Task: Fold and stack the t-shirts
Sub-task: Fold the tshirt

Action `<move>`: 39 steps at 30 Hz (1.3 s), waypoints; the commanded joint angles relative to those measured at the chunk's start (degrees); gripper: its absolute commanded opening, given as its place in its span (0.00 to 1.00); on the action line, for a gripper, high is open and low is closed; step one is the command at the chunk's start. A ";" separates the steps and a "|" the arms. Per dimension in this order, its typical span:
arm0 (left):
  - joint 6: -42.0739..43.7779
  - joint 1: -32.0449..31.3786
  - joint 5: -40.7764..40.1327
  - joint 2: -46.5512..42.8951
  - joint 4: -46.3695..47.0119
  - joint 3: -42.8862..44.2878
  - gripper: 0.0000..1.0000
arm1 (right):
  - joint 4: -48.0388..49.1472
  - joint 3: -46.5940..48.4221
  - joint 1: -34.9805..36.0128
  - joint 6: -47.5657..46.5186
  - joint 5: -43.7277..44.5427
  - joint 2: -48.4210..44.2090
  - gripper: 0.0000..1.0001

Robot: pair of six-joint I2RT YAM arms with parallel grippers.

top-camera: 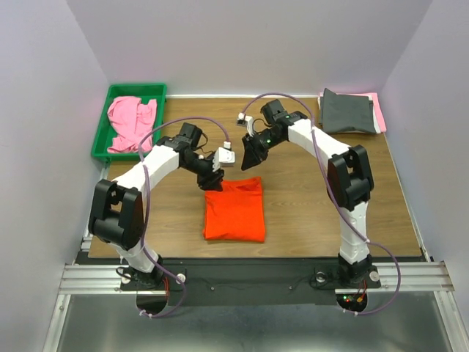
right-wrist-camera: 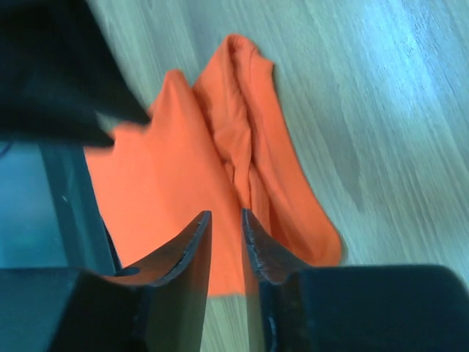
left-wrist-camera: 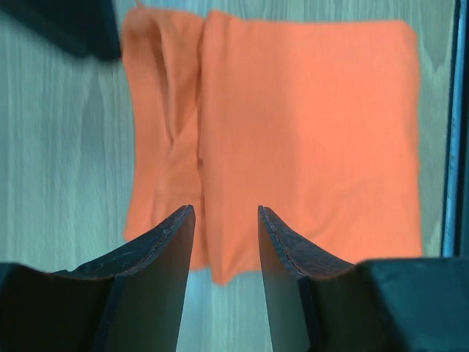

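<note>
The wooden table (top-camera: 308, 213) carries an orange t-shirt (top-camera: 234, 210), green tray (top-camera: 100, 136) and shirt stack (top-camera: 350, 111).

Text on the orange t-shirt (top-camera: 234, 210): none you can read.
Text on the green tray (top-camera: 137, 89): none you can read.
Elsewhere: nothing legible.

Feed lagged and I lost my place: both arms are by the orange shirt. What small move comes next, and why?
Probably lower the left gripper and right gripper onto the far edge of the orange shirt and pinch it. Both hover near that edge with jaws apart, holding nothing, and the cloth there looks bunched rather than flat.
</note>
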 commanded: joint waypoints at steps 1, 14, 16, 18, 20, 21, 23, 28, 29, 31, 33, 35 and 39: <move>-5.20 -3.70 -1.59 -0.14 7.99 -1.00 0.51 | 3.45 3.93 0.18 8.80 -5.81 4.44 0.26; -9.69 -9.06 -6.34 6.45 17.67 -5.06 0.52 | 8.29 -0.28 1.58 18.65 -8.72 7.17 0.16; -9.60 -9.24 -6.78 6.98 18.37 -5.05 0.51 | 8.46 -0.63 1.49 18.92 -9.15 6.91 0.16; -9.43 -9.42 -7.31 7.68 18.55 -4.88 0.49 | 8.55 -1.07 1.49 19.44 -9.42 6.73 0.16; -9.16 -9.42 -7.49 8.47 18.46 -4.88 0.45 | 8.73 -2.03 1.50 20.67 -9.59 6.47 0.16; -8.90 -9.59 -7.66 8.65 18.55 -4.88 0.45 | 8.81 -2.30 1.58 21.02 -9.68 6.47 0.16; -8.64 -9.68 -7.66 9.18 18.46 -4.79 0.40 | 9.17 -2.83 1.67 21.38 -10.12 6.47 0.16; -7.67 -9.86 -7.23 9.27 17.06 -4.44 0.18 | 9.52 -2.48 2.20 21.73 -10.30 7.17 0.16; -7.49 -9.86 -6.96 8.83 16.97 -4.44 0.13 | 9.52 -2.39 2.46 21.99 -10.39 7.35 0.16; -7.40 -9.77 -6.79 8.39 16.53 -4.35 0.09 | 9.52 -2.48 2.90 22.08 -10.39 7.44 0.16; -7.67 -10.03 -6.44 7.95 16.35 -4.18 0.00 | 9.52 -3.00 3.42 21.73 -10.12 7.70 0.15; -7.93 -10.03 -6.26 7.86 16.35 -4.09 0.00 | 9.43 -3.71 3.60 21.55 -9.34 8.40 0.15; -8.46 -10.12 -6.17 6.81 16.09 -4.09 0.00 | 9.61 -4.59 3.69 19.80 -4.34 10.16 0.14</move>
